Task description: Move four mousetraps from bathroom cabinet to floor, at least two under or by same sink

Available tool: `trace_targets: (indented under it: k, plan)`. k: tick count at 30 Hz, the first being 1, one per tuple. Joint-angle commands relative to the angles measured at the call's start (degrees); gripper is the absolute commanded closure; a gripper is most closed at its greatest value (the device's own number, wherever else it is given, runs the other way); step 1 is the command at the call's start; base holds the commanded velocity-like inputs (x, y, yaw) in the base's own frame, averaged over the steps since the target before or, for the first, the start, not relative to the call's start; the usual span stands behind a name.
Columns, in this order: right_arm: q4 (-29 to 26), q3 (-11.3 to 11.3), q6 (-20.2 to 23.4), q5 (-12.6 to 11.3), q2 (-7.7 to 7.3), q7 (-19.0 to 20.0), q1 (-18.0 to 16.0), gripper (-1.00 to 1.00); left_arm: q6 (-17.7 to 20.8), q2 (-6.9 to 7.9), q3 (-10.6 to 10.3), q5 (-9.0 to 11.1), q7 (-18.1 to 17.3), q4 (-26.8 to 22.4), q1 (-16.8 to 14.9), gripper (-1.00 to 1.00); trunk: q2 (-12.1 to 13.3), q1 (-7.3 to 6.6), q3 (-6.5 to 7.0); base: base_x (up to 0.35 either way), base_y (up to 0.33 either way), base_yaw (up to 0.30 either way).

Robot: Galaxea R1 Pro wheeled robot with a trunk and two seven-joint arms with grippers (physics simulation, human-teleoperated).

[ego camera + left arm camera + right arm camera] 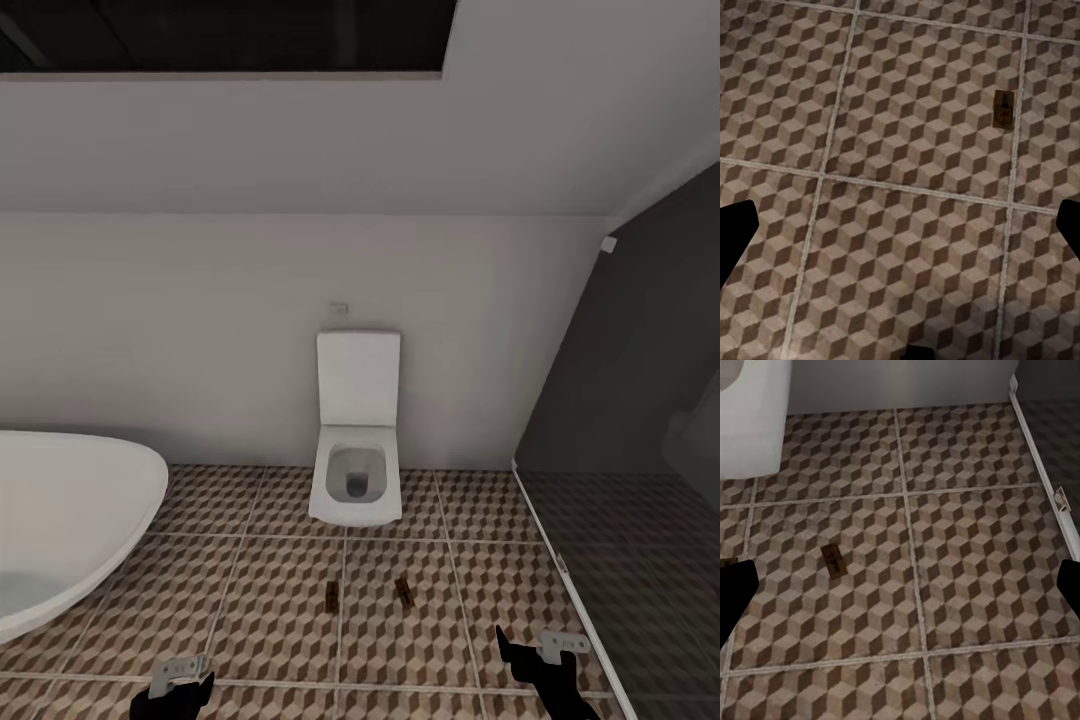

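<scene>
You had two mousetraps down on the bathroom floor (250, 600), one (332, 596) right by a grout line and the other (404, 592) a tile over, both in front of the toilet (356, 470). Trouble is, there was no sink near them, so that condition could've failed if you'd left both there. Left gripper (172, 688) and right gripper (525, 655) both hung spread wide with nothing between the fingers. Rolling forward risked driving over those boards too.

Two mousetraps (331, 596) (side by side) before toilet (356, 450)
</scene>
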Motion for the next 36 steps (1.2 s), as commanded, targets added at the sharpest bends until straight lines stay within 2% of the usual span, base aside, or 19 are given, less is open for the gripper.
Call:
trace_targets:
  k: [1, 10, 36]
  plan:
    - [0.1, 0.4, -0.2, -0.6, -0.01, 0.4, -0.1, -1.00, -0.4, -0.01, -0.4, 0.6, -0.4, 0.3, -0.1, -1.00, -0.1, 0.03, -0.11, 0.000, 0.000, 0.000]
    - [0.1, 0.4, -0.2, -0.6, 0.07, 0.4, -0.1, -1.00, -0.4, -0.03, -0.4, 0.6, -0.4, 0.3, -0.1, -1.00, -0.1, 0.03, 0.27, 0.000, 0.000, 0.000]
    - [0.1, 0.4, -0.2, -0.6, 0.07, 0.4, 0.0, -1.00, -0.4, -0.03, -0.4, 0.6, -0.4, 0.3, -0.1, -1.00, -0.1, 0.03, 2.60, 0.000, 0.000, 0.000]
